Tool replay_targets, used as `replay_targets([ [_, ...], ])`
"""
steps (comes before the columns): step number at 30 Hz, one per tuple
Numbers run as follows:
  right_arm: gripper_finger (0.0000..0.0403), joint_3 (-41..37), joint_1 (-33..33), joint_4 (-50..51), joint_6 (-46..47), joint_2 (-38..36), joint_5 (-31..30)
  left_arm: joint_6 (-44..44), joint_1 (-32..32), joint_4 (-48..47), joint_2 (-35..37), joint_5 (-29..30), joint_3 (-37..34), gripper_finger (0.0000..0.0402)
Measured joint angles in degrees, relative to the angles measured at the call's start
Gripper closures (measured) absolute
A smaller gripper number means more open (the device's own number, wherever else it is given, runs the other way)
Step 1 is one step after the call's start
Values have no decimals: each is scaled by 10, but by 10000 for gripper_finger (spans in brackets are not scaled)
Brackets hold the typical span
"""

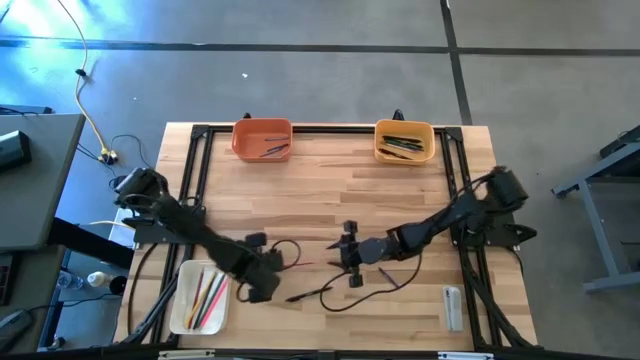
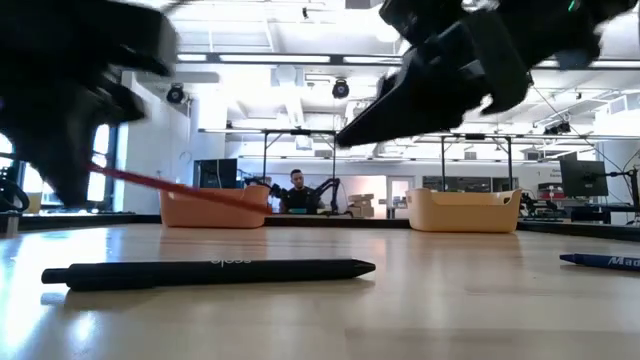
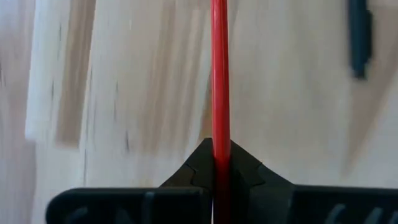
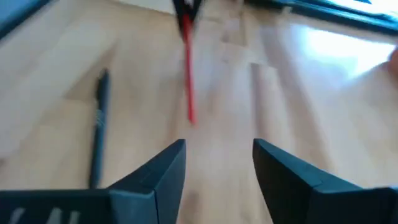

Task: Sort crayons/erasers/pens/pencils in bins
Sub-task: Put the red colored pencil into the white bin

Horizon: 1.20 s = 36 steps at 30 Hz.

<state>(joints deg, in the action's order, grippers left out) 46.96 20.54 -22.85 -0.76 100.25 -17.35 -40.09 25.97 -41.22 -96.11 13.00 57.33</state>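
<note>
My left gripper (image 1: 268,270) is shut on a red pencil (image 3: 219,74) near the table's front, beside the white bin (image 1: 180,312) that holds several coloured pencils. The pencil's free end (image 4: 188,93) points toward my right gripper (image 4: 219,162), which hangs open just right of the table's middle (image 1: 348,258) with nothing between its fingers. A black pen (image 2: 210,272) lies flat on the table in front of both grippers. An orange bin (image 1: 262,138) and a yellow-orange bin (image 1: 404,140) stand at the far edge, each with dark sticks inside. My left gripper pinches the red pencil's shaft (image 3: 219,140) between its two fingertips, coming from above and pointing steeply down, the fingers across the pencil. The pencil (image 2: 180,188) is lifted clear of the table and slants slightly, most of its length sticking out toward the right gripper.
A blue crayon (image 2: 605,261) lies on the table right of the pen. A small clear-grey block (image 1: 452,305) sits at the front right. A black cable (image 1: 340,292) loops on the wood below the right gripper. Bare wood lies between the grippers and the far bins.
</note>
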Motion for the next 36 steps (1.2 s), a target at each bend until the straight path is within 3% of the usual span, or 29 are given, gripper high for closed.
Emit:
replay_targets([
  [5, 263, -2, 9, 69, -8, -53, -88, -137, 70, -108, 48, 28, 32, 400],
  [9, 332, -3, 8, 86, -11, -57, -95, -237, 139, -195, 64, 56, 82, 400],
  [13, 394, -2, 7, 88, -23, -53, -90, -346, 204, -275, 60, 46, 122, 400],
  [19, 381, -2, 7, 89, -38, -52, -89, -529, 296, -305, 54, 6, 136, 401],
  [24, 398, -2, 7, 89, -49, -52, -89, -654, 355, -324, 45, -24, 136, 401],
  [36, 402, -2, 7, 97, -73, -52, -86, -802, 403, -321, 3, -98, 143, 401],
])
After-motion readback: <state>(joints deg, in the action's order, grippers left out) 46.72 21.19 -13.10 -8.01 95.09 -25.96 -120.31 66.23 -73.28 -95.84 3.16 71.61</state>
